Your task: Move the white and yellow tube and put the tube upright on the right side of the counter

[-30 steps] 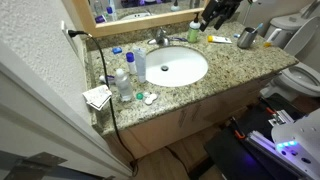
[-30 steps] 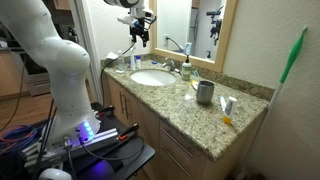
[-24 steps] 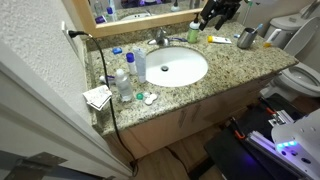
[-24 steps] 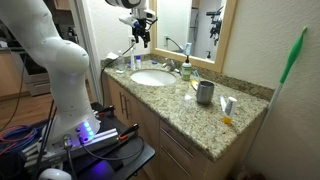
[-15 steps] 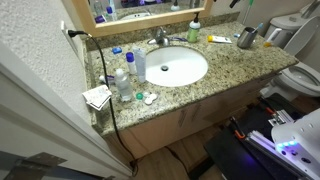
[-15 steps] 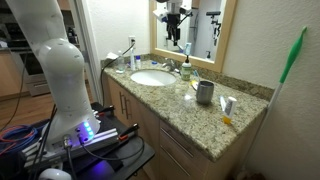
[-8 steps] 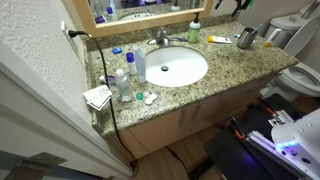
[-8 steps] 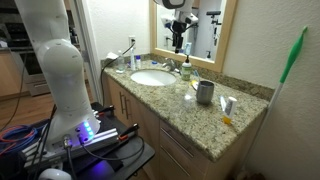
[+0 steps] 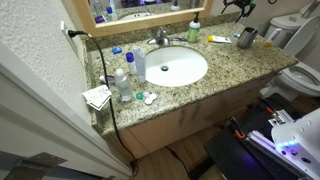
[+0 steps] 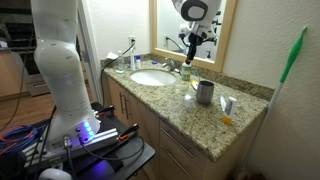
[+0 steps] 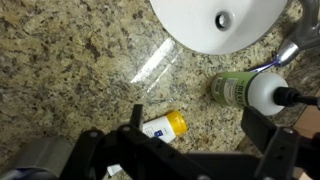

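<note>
Seemingly open and empty, the claw (image 11: 198, 124) hovers over the speckled counter (image 11: 70, 50).

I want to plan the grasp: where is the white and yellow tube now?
The tube lies flat on the counter, between the green bottle and the metal cup, in an exterior view and in the wrist view.

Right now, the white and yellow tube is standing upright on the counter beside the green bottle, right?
No. The white and yellow tube lies flat on the counter, not upright, beside the green bottle; the wrist view shows it.
</note>
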Controlling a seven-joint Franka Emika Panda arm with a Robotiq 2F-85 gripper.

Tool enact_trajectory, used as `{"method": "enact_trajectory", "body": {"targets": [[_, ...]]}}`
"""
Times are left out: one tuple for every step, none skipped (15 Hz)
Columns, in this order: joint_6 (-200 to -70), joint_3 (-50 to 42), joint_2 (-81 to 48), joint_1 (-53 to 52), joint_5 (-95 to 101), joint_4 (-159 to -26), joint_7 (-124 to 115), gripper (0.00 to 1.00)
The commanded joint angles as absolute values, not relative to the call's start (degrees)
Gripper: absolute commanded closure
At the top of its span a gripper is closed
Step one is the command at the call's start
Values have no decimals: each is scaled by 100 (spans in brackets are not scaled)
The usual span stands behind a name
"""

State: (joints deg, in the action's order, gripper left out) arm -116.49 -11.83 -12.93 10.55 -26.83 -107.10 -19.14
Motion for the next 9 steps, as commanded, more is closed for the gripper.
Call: {"method": "enact_trajectory", "body": {"targets": [[-11444,-1179,-1510,1047,-2558,-10520,-2820,0],[-11499,-1177,-1567,1045,-2650,-10514,-3129,0],[-11574,-1178,-1661,1047,-2731,-10499,-3416,0],[-11606,-1169,-1754,1051,-2847,-10472,-3679,0],[-11661,-1165,-1829,1046,-2908,-10467,-3967,0],[-11805,-1169,-1941,1045,-2971,-10450,-4248,0],[-11935,-1176,-2064,1058,-3027,-10423,-4510,0],[-12076,-1177,-2223,1085,-3105,-10364,-4738,0],[-12177,-1174,-2325,1096,-3161,-10325,-5010,0]]}}
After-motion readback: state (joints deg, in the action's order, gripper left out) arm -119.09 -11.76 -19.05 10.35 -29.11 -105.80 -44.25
